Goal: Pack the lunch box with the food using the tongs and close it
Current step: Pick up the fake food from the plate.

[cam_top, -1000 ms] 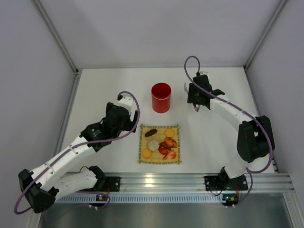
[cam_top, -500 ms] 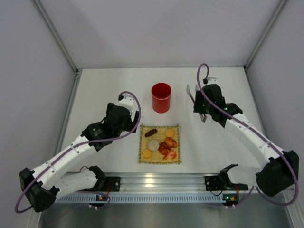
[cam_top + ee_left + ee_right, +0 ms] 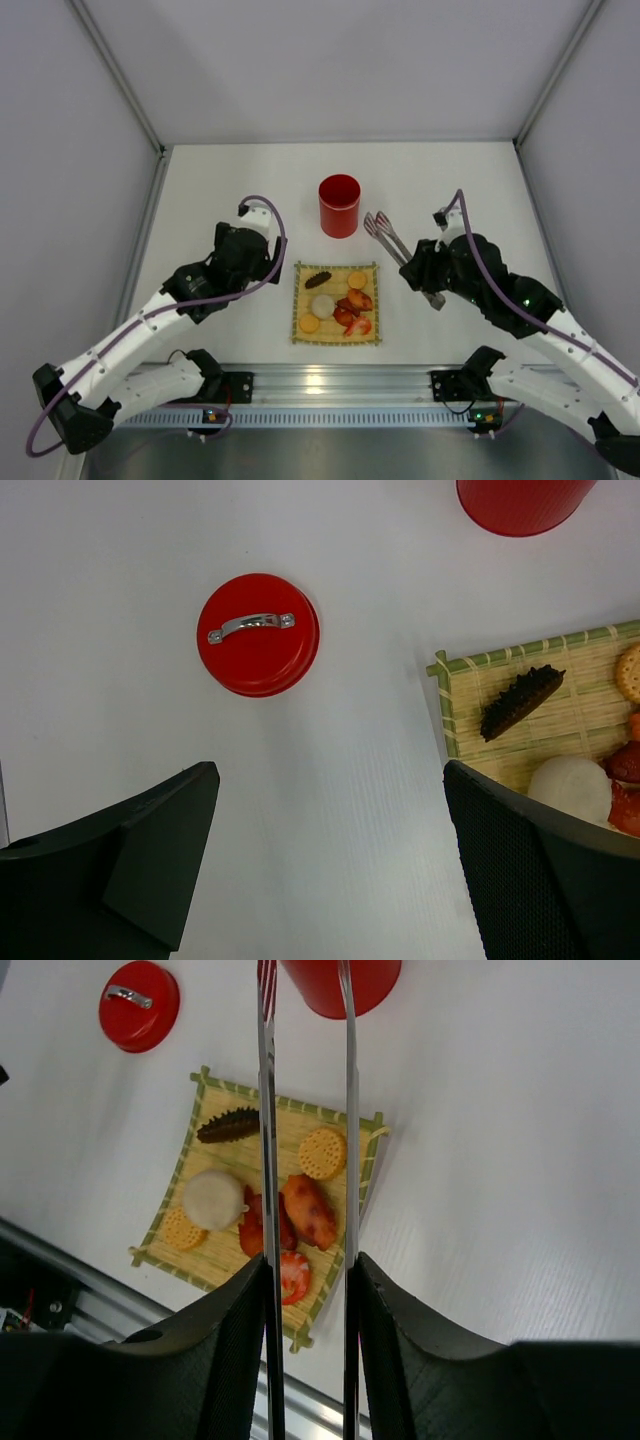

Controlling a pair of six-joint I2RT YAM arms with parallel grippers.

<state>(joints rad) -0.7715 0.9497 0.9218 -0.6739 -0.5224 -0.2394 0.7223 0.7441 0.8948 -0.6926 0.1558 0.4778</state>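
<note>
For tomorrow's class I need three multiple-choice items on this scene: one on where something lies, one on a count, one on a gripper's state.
1. Where does the red lid of the lunch box lie?
A. on the table, beside the bamboo mat
B. on the bamboo mat
C. on the lunch box

2. How many round orange slices lie on the mat?
A. one
B. two
C. four

3. The right gripper is
A. open and empty
B. shut on the lid
C. shut on the tongs

Answers:
1 A, it lies flat on bare table, apart from the mat.
2 B, just two show.
3 C, both tong arms run between its fingers.
</note>
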